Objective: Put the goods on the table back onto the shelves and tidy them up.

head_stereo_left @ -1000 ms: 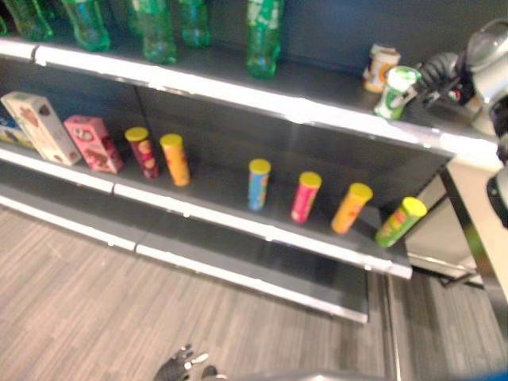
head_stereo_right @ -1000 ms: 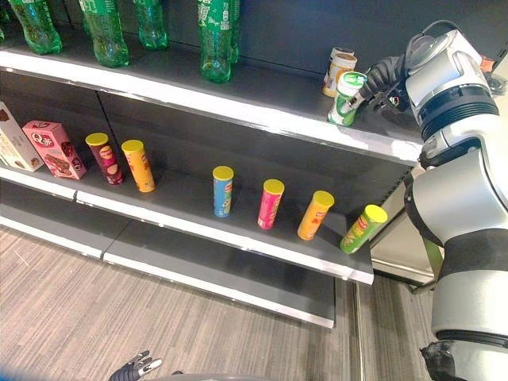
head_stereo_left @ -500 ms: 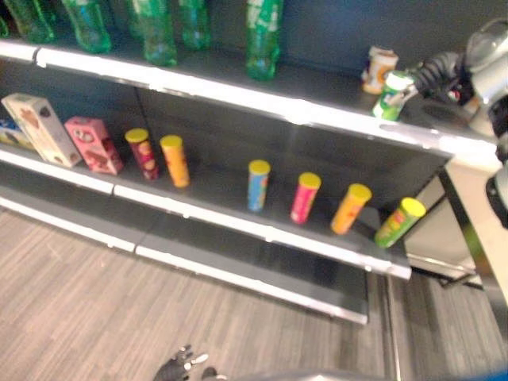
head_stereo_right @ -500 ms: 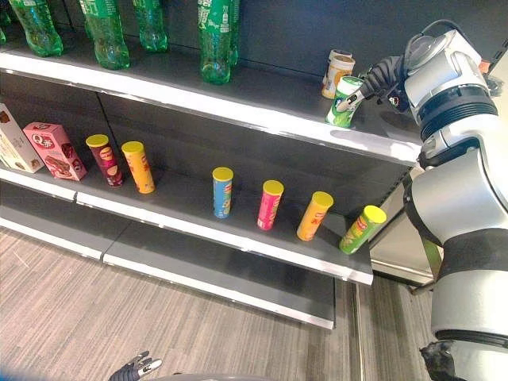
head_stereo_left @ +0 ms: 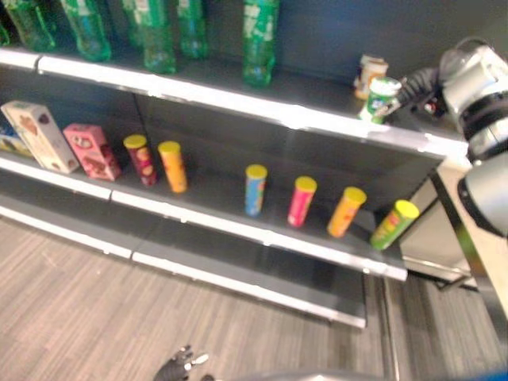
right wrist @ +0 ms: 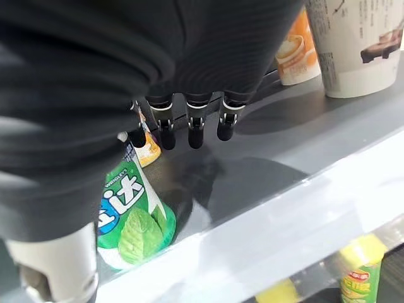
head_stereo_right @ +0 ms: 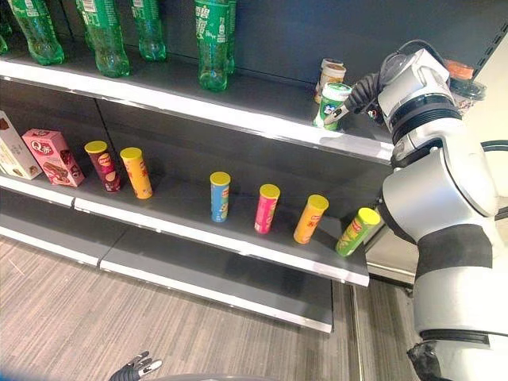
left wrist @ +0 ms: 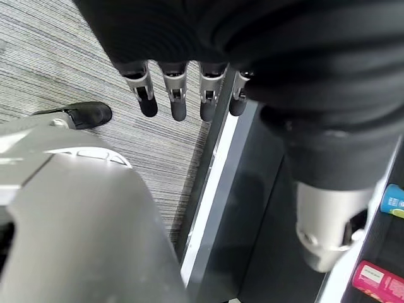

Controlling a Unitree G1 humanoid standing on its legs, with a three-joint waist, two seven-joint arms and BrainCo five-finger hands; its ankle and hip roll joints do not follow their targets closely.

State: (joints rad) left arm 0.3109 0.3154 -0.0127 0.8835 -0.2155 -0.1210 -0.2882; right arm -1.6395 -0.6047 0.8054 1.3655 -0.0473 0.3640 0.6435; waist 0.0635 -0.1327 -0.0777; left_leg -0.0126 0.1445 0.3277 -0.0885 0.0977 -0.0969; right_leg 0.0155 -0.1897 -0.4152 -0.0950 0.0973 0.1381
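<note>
A green-and-white canister (head_stereo_right: 329, 105) stands near the front edge of the top shelf (head_stereo_right: 238, 111), right in front of an orange-and-white cup (head_stereo_right: 329, 75). My right hand (head_stereo_right: 359, 87) reaches in from the right at canister height. In the right wrist view its fingers (right wrist: 192, 126) are straight and the canister (right wrist: 134, 221) stands between them and the thumb, which is not curled round it. My left hand (head_stereo_right: 135, 367) hangs low over the floor with straight fingers (left wrist: 177, 95).
Green bottles (head_stereo_right: 213, 40) line the top shelf to the left. The middle shelf carries several chip tubes (head_stereo_right: 266, 208) and boxes (head_stereo_right: 51, 156) at the left. More cups (right wrist: 360, 44) stand on the top shelf beyond my right hand.
The green canister was tilted in my right hand and now stands upright, closer to the orange-and-white cup. The camera has also shifted slightly. My left hand has not moved.
</note>
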